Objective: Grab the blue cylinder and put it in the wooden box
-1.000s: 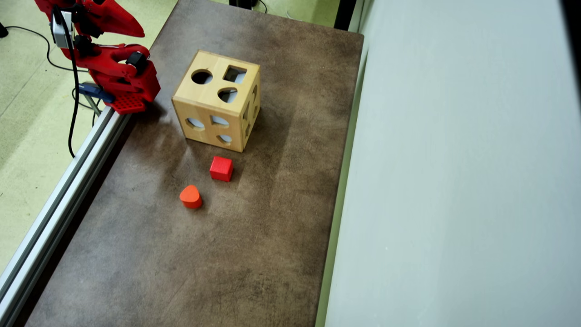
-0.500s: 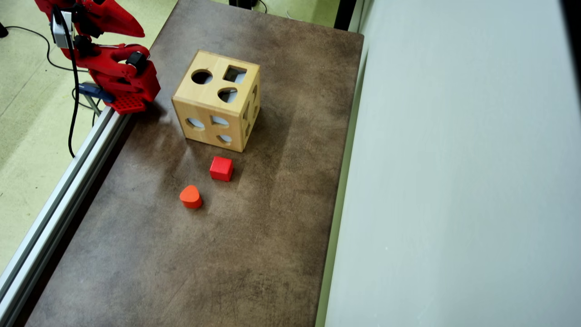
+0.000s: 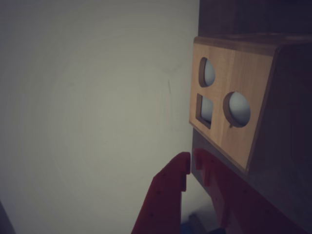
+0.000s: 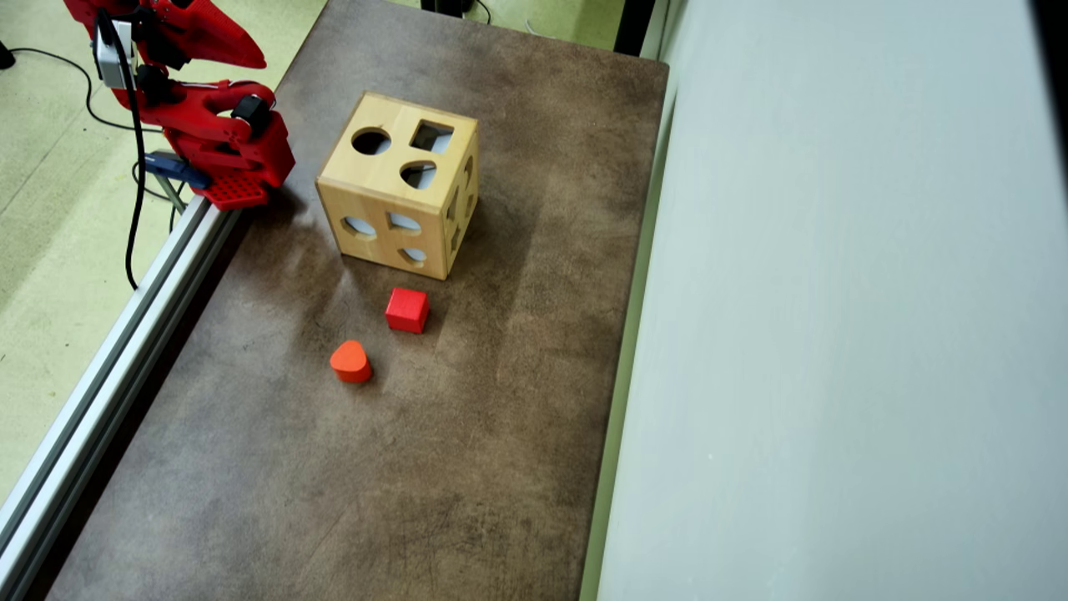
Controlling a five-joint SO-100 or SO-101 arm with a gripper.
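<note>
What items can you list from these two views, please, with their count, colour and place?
wooden box: one, light wood, far half of the mat in the overhead view; round, square and rounded cut-outs in its faces
red cube: one, red, on the mat just in front of the box, apart from it
orange block: one, orange, rounded-triangle shape, nearer and left of the cube
mat: one, brown, under all of these
metal rail: one, silver, along the mat's left edge
wall panel: one, pale grey, right of the mat
cable: one, black, running off the arm
blue cylinder: none seen on the mat
gripper: one, red, fingertips nearly together, near the box in the wrist view
</note>
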